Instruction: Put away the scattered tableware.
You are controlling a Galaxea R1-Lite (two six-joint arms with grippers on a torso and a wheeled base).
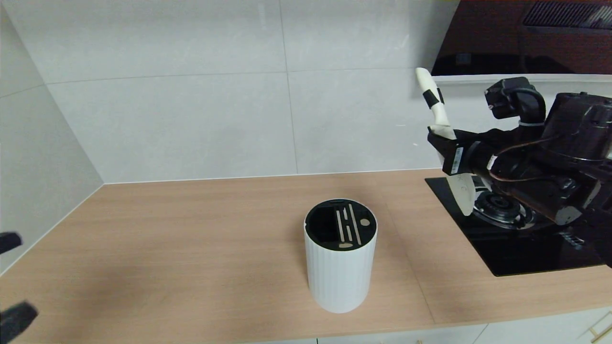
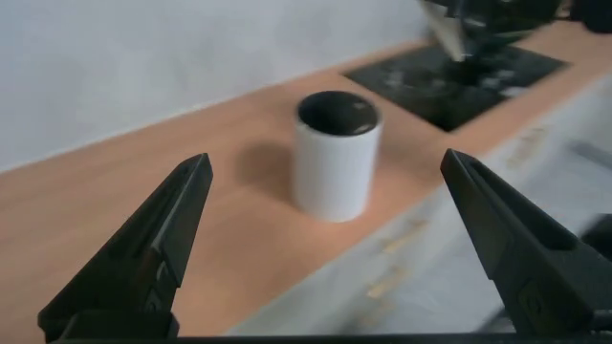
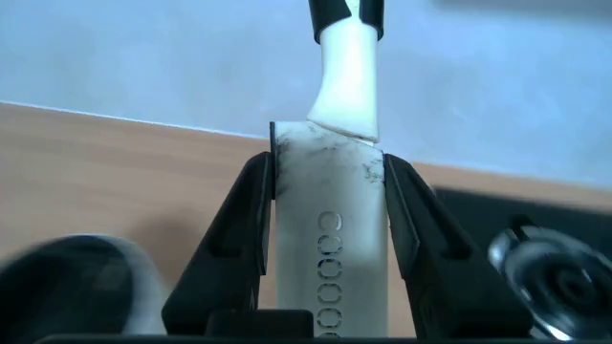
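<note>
Gripping white knife (image 1: pixel 436 106) near where blade meets handle: right gripper (image 1: pixel 445 145) clenched on it, jaws against both blade edges. Knife roughly upright, handle with black band up, blade tip down, held in air over left edge of black hob (image 1: pixel 507 253), close to burner (image 1: pixel 502 208). White ribbed holder (image 1: pixel 340 272) stands upright mid wooden counter (image 1: pixel 191 229), black slotted top facing up, well apart from knife, toward robot's left. Left gripper (image 1: pixel 12 282) released, fingers spread wide, nothing between them, low at counter's far left.
</note>
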